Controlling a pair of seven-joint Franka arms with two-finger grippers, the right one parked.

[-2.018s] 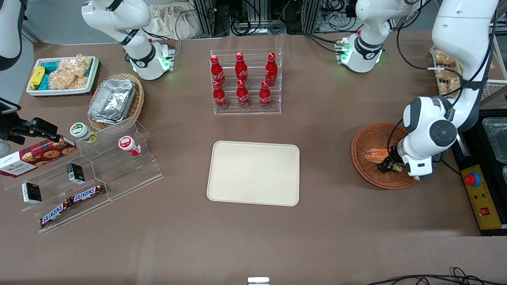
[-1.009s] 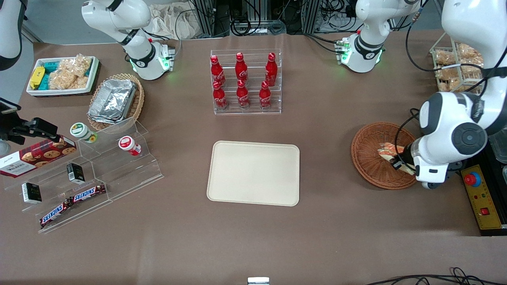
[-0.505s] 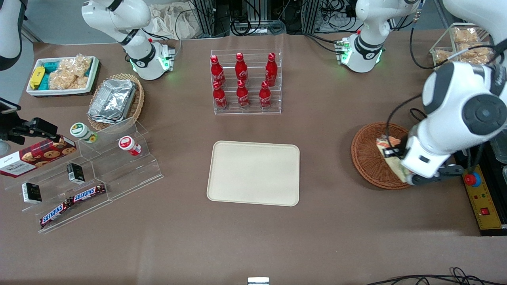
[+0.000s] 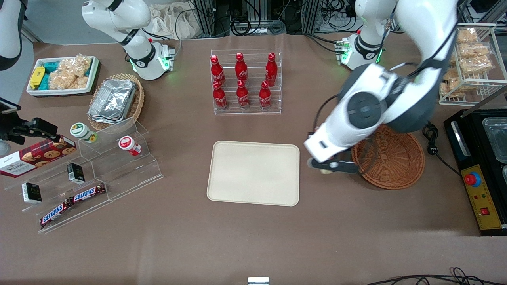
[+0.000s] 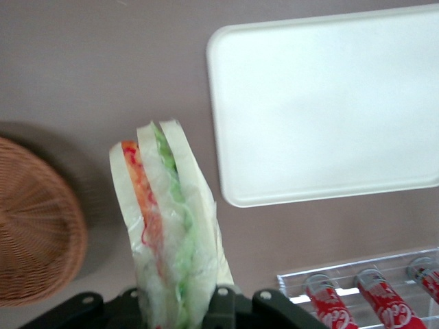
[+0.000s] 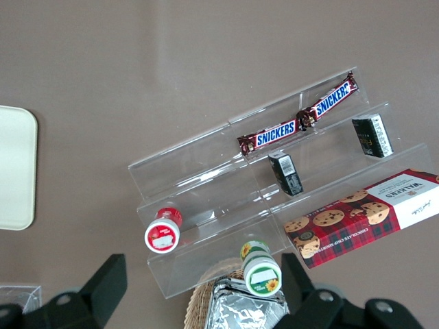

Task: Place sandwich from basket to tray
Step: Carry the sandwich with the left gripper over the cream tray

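"Two Snickers bars [image 4: 73,202] lay on the lowest step of the clear stand [image 4: 119,166], low in the frame at the parked arm's end of the table. What sat higher up?"

"A white bin of bagged snacks [image 4: 63,75] sat near the frame's upper edge. Nearer the camera than the bin was a tan basket of foil containers [image 4: 115,101]."

"And in the middle of the frame?"

"Six red cola bottles [image 4: 242,81] stood upright in a clear rack in the upper middle. Nearer the camera than the rack, the cream tray [image 4: 253,173] lay flat on the brown table [image 4: 253,245]."

"Where was the left gripper [image 4: 330,166]?"

"It hung over the table between the tray and the reddish-brown wicker basket [image 4: 390,158], just beside the tray's short edge."

"Its fingers [image 5: 221,305]?"

"The wrist view showed them clamped on the sandwich [image 5: 164,226], one black finger on each side of its wider end. The wedge pointed away from the wrist. Its pale bread and its orange-red and green filling showed edge-on under clear wrap. The sandwich was in the air, out of the basket and not yet on the tray."

"And toward the working arm's end?"

"A wire rack of bagged snacks [image 4: 471,59] stood high in the frame. Nearer the camera was a yellow panel with a red button [image 4: 471,179]."
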